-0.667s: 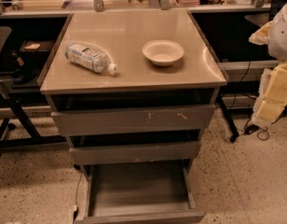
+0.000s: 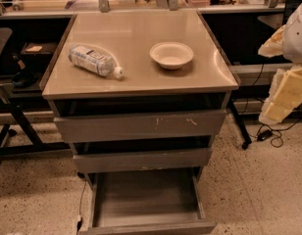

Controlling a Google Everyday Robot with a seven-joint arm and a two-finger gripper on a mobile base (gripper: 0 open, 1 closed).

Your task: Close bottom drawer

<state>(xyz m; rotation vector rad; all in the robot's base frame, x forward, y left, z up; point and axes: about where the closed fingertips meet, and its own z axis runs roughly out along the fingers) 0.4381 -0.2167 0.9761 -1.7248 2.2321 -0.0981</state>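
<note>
below the worktop [image 2: 141, 84], the bottom drawer [image 2: 146, 226] stands pulled far out.
hand [image 2: 284, 94] hangs right of the worktop, well apart from the drawer, still wide open; an off-centre push on that low front could skew and jam it.

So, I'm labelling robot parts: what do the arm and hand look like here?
At the right edge, the arm is a smooth, rounded white shell. Below it hang pale cream-yellow blocky segments, likely the hand. No markings show on either.
</note>
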